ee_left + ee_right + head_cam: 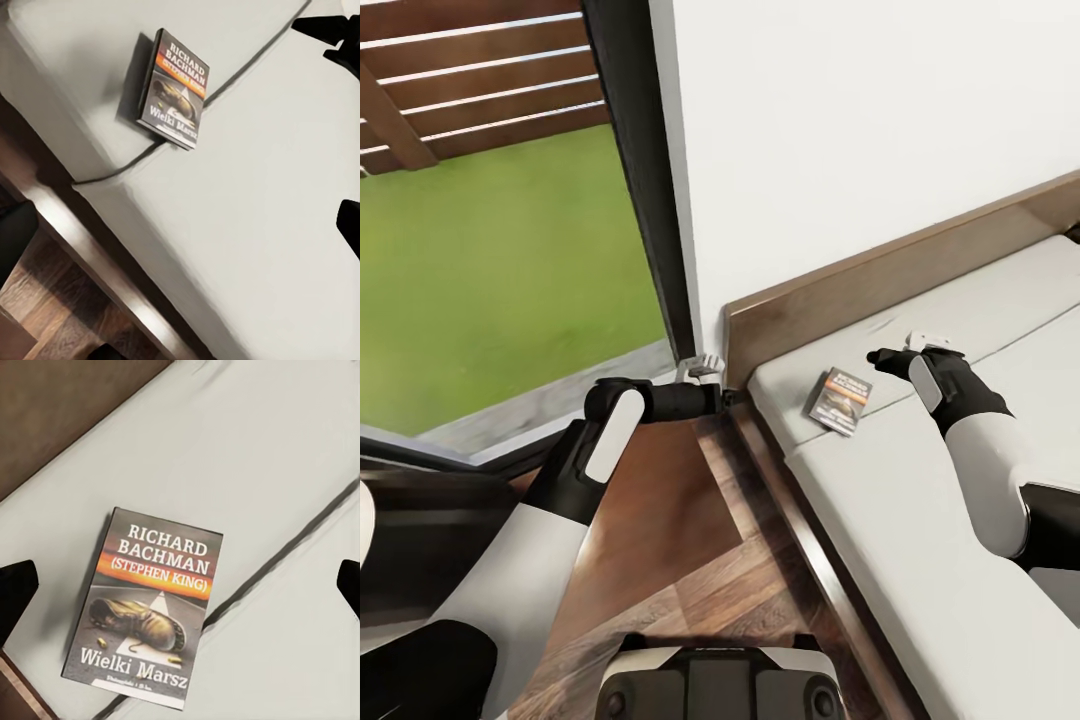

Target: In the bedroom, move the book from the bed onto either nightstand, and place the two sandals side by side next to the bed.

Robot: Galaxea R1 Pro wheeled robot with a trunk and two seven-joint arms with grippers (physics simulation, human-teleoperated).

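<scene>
The book [840,401] lies flat on the light-grey mattress of the bed [920,520], close to the headboard corner; its cover shows a boot, an orange band and white lettering [150,615]. My right gripper [878,357] hovers over the mattress just right of the book, open, its dark fingertips [15,585] spread wide on either side of the book [150,615]. My left gripper [705,369] is held at the bed's corner beside the headboard, open and holding nothing, looking across at the book [174,90]. The sandals are out of view.
A smooth dark-brown flat surface [660,490], apparently the nightstand top, sits beside the bed under my left arm. The dark wood bed frame [810,560] edges the mattress, with the headboard [880,270] against a white wall. A tall dark-framed window [640,180] shows grass outside.
</scene>
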